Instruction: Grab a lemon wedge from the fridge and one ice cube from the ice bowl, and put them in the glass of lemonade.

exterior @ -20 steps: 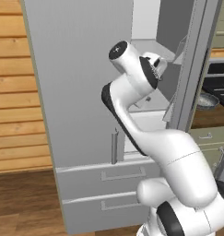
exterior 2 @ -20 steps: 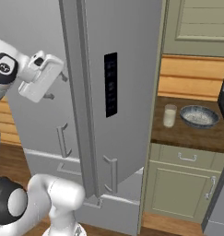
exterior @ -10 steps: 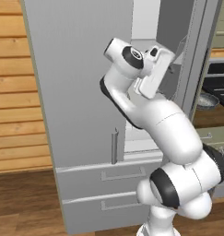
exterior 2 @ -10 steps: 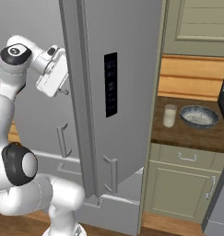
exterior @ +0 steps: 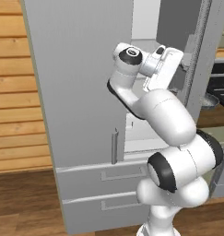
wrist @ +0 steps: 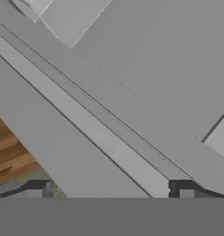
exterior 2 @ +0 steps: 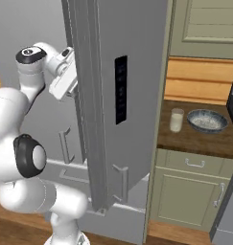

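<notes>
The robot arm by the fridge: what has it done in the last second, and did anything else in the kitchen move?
The arm folded in and raised its hand, swinging the gripper toward the gap of the fridge, whose door stands open. It took hold of nothing. The fridge's right door swung further open; its left door, the glass of lemonade and the ice bowl on the counter stayed put.

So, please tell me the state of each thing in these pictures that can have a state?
fridge: right door swung open, left door shut, both drawers shut
gripper: open, holding nothing, at the fridge opening
glass of lemonade: upright on the counter, filled
ice bowl: upright beside the glass, with whitish contents
lower cabinet: door and drawer shut
</notes>
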### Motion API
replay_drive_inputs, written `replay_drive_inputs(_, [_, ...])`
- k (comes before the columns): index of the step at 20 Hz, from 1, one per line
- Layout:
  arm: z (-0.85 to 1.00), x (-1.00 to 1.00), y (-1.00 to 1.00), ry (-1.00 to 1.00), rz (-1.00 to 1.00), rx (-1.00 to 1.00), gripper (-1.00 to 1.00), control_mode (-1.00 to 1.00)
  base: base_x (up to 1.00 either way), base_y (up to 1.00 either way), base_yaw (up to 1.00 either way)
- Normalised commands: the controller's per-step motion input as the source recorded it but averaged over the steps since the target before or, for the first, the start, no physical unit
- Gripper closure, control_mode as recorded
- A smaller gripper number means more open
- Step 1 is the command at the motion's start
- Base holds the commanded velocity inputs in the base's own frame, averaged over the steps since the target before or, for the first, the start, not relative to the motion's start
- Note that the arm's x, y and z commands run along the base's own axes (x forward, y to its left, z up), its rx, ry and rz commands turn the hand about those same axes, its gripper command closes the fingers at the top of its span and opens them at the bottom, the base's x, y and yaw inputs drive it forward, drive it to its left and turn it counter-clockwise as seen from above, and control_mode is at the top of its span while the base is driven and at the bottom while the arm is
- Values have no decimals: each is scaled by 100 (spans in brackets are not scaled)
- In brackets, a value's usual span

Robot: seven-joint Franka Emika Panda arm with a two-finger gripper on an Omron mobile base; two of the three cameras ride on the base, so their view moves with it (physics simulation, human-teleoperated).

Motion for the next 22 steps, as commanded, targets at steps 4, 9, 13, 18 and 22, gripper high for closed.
replay_drive_inputs(4, [19,-64,-76,23,-28,-1,-100,-100,0,0,0])
replay_drive_inputs(9, [21,-52,-77,22,-27,-4,-100,-100,0,0,0])
replay_drive_inputs(13, [34,-14,-39,16,-21,-10,-100,-100,0,0,0])
replay_drive_inputs(18, [38,0,20,13,-14,-17,-100,-100,0,0,0])
replay_drive_inputs(22, [60,-1,89,2,-11,-22,-100,-100,0,0,0])
